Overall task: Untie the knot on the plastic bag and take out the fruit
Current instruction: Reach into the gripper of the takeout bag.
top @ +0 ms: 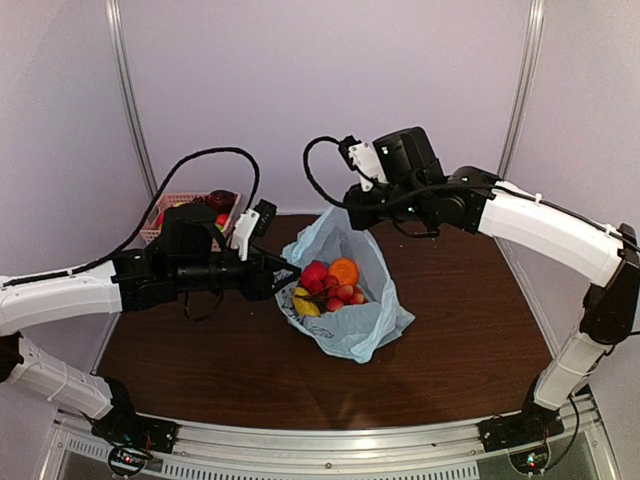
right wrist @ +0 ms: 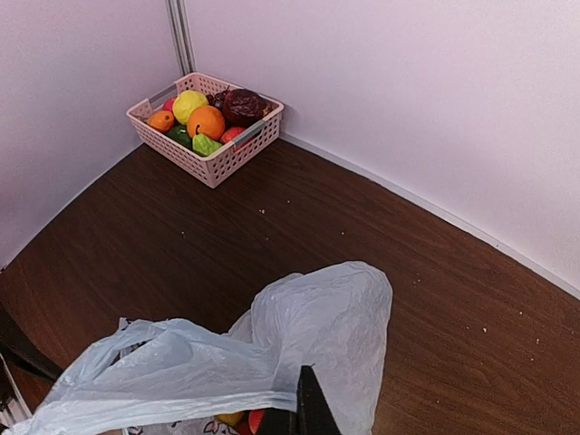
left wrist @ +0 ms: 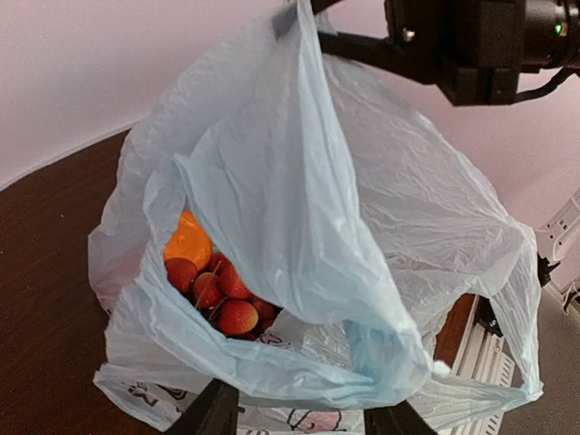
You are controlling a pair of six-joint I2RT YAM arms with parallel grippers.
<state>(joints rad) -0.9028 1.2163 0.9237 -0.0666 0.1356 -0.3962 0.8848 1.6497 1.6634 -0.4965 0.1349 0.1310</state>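
Holding bag (top: 352,322) up mid-table by its rim in shut right gripper (right wrist: 304,410); left gripper (left wrist: 304,421) half spread at mouth. Thin, limp, slippery film, with probably light, hard fruit (top: 330,285) inside. Best taken at berries (left wrist: 225,292) — by the bunch.

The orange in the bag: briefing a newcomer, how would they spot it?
At the middle of the brown table sits an open light blue bag. Among the fruit in its mouth, the orange is the one smooth orange ball, just beyond the red berries and yellow piece.
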